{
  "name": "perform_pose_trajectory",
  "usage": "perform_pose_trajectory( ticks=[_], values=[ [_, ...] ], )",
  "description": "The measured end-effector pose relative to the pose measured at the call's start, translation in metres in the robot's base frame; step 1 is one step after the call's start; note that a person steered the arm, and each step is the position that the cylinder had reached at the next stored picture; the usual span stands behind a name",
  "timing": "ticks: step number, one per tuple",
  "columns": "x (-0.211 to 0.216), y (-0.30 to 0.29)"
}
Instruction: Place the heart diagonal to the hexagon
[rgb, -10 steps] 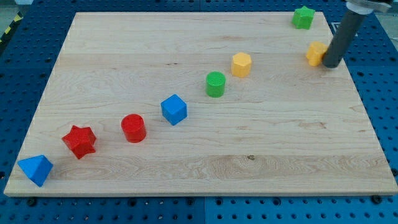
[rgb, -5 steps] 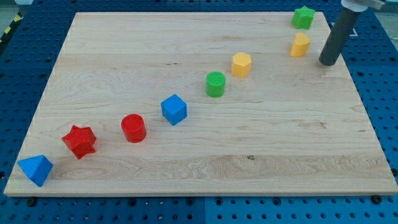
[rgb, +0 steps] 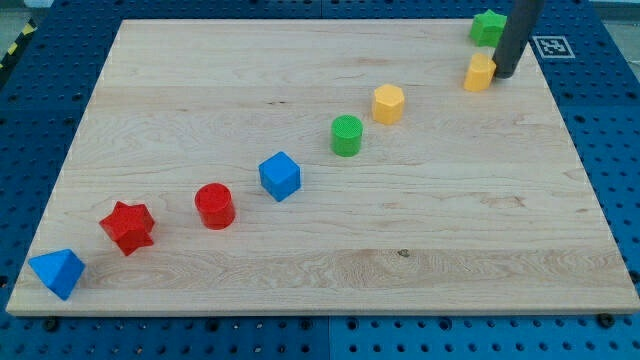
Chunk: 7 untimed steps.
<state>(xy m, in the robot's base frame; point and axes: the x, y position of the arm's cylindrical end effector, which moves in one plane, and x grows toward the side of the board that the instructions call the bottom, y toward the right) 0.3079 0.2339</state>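
— While we look across the wooden board, where does my tip sit?

— We see it near the view's top right corner, right against the right side of the yellow heart, touching it or nearly so. The dark rod rises from there out of the view's top. We carry no claw at all, only that straight rod, so nothing here is apart, together, or clamped on anything.

— And the heart relative to the hexagon?

— The yellow hexagon lies to the left of the heart and a little lower in the view, well apart from it, so the two sit on a slant. Just above the heart, at the board's top edge, we see the green star, partly beside the rod.

— What about the rest?

— We find a slanting row running down toward the view's bottom left. Below and left of the hexagon stands the green cylinder, then the blue cube, then the red cylinder, then the red star. Last, the blue pyramid sits near the bottom left corner. None of these touch one another. Around the board we see the blue perforated table.
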Motion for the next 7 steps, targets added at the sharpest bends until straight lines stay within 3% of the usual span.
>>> perform_pose_trajectory(
  ticks=[7],
  values=[
    [-0.001,-0.001]
  ],
)
